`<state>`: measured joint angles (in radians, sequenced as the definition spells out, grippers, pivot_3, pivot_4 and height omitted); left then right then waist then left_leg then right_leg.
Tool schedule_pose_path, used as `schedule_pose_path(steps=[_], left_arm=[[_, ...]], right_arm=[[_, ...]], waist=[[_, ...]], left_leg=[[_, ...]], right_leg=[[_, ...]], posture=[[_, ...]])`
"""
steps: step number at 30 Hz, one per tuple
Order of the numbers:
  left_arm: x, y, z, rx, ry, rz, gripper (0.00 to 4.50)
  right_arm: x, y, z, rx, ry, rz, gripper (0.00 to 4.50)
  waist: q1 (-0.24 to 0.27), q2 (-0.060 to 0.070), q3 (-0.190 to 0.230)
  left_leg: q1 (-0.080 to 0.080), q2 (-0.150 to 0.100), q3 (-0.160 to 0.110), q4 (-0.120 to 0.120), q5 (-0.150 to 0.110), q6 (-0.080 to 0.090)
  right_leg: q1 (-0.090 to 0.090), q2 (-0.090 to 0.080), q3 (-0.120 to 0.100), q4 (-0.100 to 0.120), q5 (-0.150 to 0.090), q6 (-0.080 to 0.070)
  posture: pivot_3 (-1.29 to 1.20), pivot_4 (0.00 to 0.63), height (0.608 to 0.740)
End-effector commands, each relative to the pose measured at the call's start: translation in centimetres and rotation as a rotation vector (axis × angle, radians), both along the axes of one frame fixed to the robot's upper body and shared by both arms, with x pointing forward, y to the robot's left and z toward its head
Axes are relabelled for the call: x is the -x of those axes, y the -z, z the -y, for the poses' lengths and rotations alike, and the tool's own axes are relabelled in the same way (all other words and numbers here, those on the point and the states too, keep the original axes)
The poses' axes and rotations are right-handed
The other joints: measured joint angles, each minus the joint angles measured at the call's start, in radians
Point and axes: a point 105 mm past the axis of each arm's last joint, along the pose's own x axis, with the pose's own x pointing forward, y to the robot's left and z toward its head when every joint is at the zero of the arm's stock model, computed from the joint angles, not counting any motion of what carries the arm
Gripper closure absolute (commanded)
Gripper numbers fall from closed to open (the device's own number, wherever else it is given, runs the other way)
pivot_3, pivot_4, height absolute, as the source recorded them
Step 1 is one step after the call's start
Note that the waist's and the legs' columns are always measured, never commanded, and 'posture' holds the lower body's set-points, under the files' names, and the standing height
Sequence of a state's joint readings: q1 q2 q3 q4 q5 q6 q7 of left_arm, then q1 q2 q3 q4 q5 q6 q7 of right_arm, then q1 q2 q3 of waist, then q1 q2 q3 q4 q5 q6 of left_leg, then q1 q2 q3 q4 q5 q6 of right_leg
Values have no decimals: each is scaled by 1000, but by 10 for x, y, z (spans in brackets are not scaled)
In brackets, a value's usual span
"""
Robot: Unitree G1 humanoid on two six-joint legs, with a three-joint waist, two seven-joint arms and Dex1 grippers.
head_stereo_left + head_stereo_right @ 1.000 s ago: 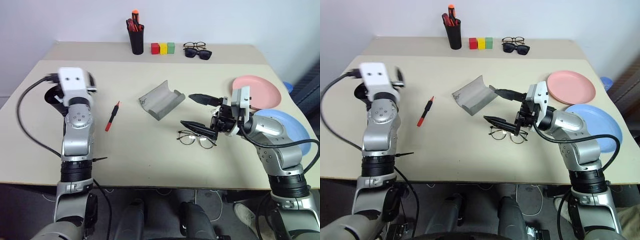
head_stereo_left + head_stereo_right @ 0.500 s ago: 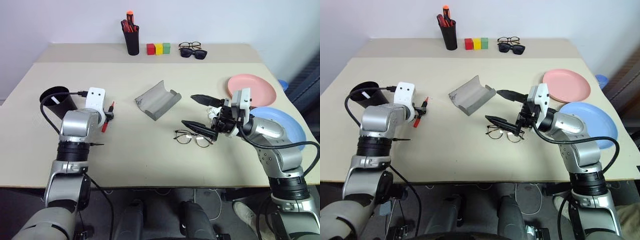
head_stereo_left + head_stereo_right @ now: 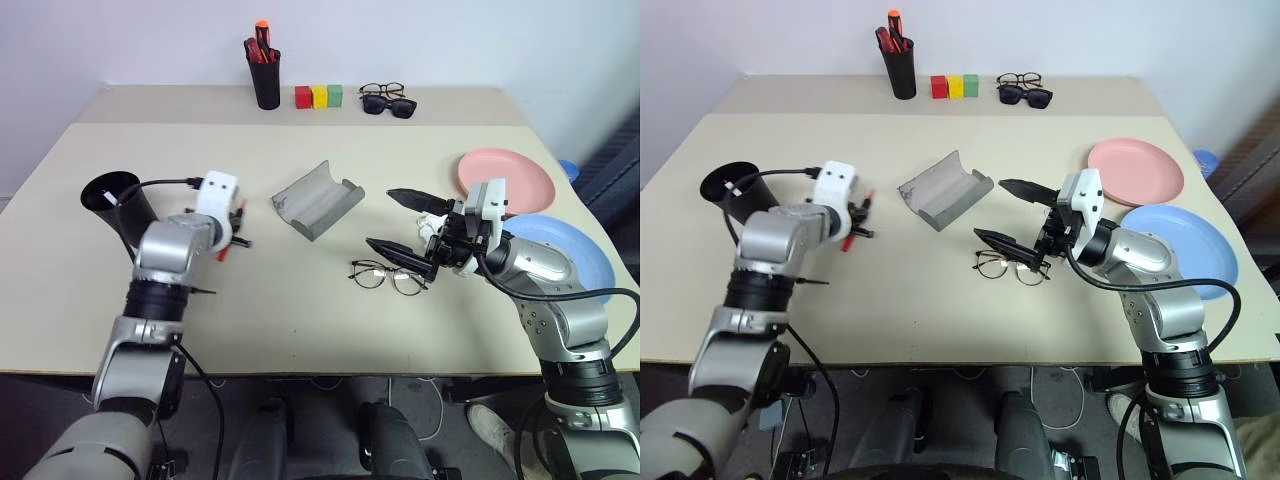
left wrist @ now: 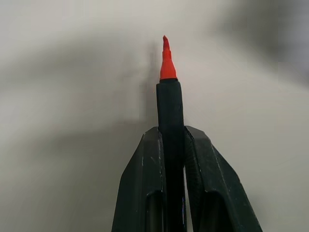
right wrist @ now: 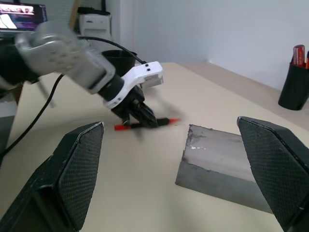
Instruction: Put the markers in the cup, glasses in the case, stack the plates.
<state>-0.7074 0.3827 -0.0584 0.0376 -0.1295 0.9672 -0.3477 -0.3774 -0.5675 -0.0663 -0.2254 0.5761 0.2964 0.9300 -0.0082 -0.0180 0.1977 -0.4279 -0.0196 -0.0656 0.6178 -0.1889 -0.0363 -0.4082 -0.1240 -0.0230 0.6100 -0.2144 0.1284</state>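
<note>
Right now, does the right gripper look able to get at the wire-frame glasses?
Probably yes. The right gripper hangs open well above the wire-frame glasses, which lie flat on bare table with nothing over them; the open grey case sits apart.

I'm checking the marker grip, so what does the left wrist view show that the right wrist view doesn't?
Left wrist view alone: a close look along the left gripper, its two fingers pressed against the black barrel of the marker, red tip pointing away.

Right wrist view alone: the right gripper's open fingers, the open grey case, the black cup and the pen holder.

Both: the left gripper shut on the marker, over the beige table.
</note>
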Motion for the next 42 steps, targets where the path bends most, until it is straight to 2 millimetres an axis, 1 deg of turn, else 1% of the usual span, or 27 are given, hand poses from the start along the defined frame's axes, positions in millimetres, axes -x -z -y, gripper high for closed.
schedule_pose_path(steps=[1,3,4,6,7,8,9,11,13,15,18,24,30,33,38,40,41,42], left_arm=[[21,-90,34,53,106,523,4488],[34,-134,16,159,-67,876,4488],[37,-144,4,197,-155,975,4488],[39,-152,-15,216,-270,1075,4488],[38,-153,-22,210,-310,1100,4488],[36,-153,-38,182,-396,1127,4488],[35,-153,-48,162,-456,1146,4488],[39,-152,-75,91,-591,1190,4488],[45,-151,-90,10,-656,1231,4488],[46,-143,-107,-44,-740,1215,4488],[48,-134,-121,-89,-806,1206,4488],[50,-115,-139,-158,-880,1159,4488],[48,-103,-151,-246,-893,1143,4488],[44,-103,-152,-267,-883,1153,4488],[36,-99,-149,-302,-835,1168,4488],[34,-94,-146,-297,-814,1160,3527],[33,-92,-144,-291,-802,1159,3223],[33,-90,-142,-270,-794,1161,2778]], right_arm=[[10,-21,-3,-71,-48,43,0],[18,-25,-8,-106,-113,23,0],[20,-26,-11,-114,-134,17,0],[22,-25,-14,-112,-157,12,0],[22,-25,-15,-108,-164,12,0],[21,-24,-17,-108,-171,11,0],[21,-24,-19,-109,-175,11,0],[20,-23,-22,-111,-185,10,0],[18,-22,-25,-112,-191,10,0],[17,-21,-26,-112,-192,10,0],[15,-20,-27,-112,-195,9,0],[13,-19,-26,-110,-195,9,0],[13,-19,-25,-105,-187,11,0],[13,-20,-24,-104,-182,11,0],[13,-20,-22,-101,-170,13,0],[13,-20,-22,-101,-163,13,0],[13,-20,-21,-100,-160,13,0],[13,-20,-20,-100,-155,13,0]], waist=[[1,0,0],[4,0,0],[3,0,0],[-2,1,-1],[-2,2,-1],[-2,2,-1],[-2,2,-1],[-1,1,-1],[0,0,0],[4,0,0],[14,0,-1],[20,0,-1],[20,0,-1],[20,0,-1],[21,0,-1],[20,0,-1],[20,0,-1],[20,0,-1]], left_leg=[[0,0,0,-1,0,0],[0,0,0,-1,0,0],[1,0,1,-1,0,0],[3,0,2,-2,0,0],[4,0,3,-2,0,0],[5,0,4,-2,0,0],[5,0,4,-2,0,0],[5,0,4,-1,0,0],[4,0,4,0,0,0],[3,0,4,0,0,1],[3,0,4,0,0,0],[3,0,5,0,0,0],[3,0,5,0,0,0],[3,0,5,0,0,0],[3,0,5,0,0,0],[3,0,5,0,0,0],[3,0,5,0,0,0],[3,0,5,0,0,0]], right_leg=[[0,0,1,0,0,0],[0,0,1,0,0,-1],[0,0,2,-1,-1,-4],[0,0,4,0,-1,-4],[0,0,5,0,-1,-4],[0,1,6,0,-1,-4],[0,1,6,1,-1,-4],[0,1,6,1,0,-2],[0,2,6,1,1,0],[0,2,6,0,1,0],[0,2,6,1,1,0],[0,2,6,1,1,0],[0,2,6,1,1,0],[0,2,6,1,1,0],[0,2,6,1,1,0],[0,2,6,1,1,0],[0,2,6,1,1,0],[0,2,6,1,1,0]], posture=[[0,150,740],[0,150,740],[0,150,740],[0,150,740],[0,150,740],[0,150,740],[0,150,740],[0,150,740],[0,150,740],[0,150,740],[0,150,740],[0,150,740],[0,150,740],[0,150,740],[0,150,740],[0,150,740],[0,150,740],[0,150,740]])
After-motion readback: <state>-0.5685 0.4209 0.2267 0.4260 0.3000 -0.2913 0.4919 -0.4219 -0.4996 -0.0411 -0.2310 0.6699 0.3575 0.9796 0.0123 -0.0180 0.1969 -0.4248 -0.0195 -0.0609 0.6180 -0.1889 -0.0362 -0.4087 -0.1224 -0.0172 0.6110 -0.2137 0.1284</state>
